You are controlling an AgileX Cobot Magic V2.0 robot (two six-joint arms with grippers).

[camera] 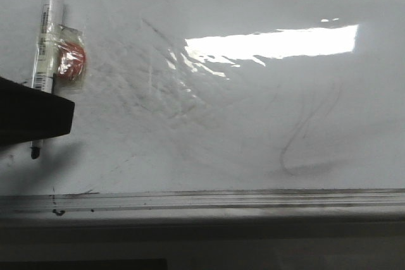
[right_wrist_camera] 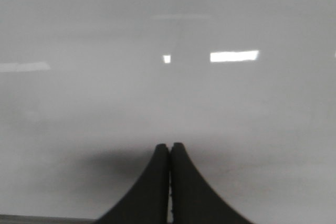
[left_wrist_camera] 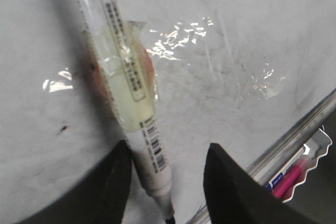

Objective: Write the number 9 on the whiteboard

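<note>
Over by the left end of the whiteboard (camera: 253,124), the left gripper (left_wrist_camera: 168,182) is open around an upright white marker (camera: 45,42), black cap up, its dark tip just above the grey metal rail (camera: 202,200). From the left wrist the marker lies against one finger while the other stands off from it, so it is not yet clamped. Its barrel carries a long printed label and a barcode, but the lettering is too small to read. A wad of clear tape (camera: 66,61) with something orange-red inside is stuck to the barrel.

No drawn 9 shows on the board; right of the marker there is only a faint grey curved smear (camera: 304,150), a bright patch of glare (camera: 272,42) and grey smudges.

Beyond the rail sits a tray (left_wrist_camera: 315,156) with a pink marker (left_wrist_camera: 291,179).

The right gripper (right_wrist_camera: 169,182) hangs over bare board, its fingers pressed together with nothing between them.
</note>
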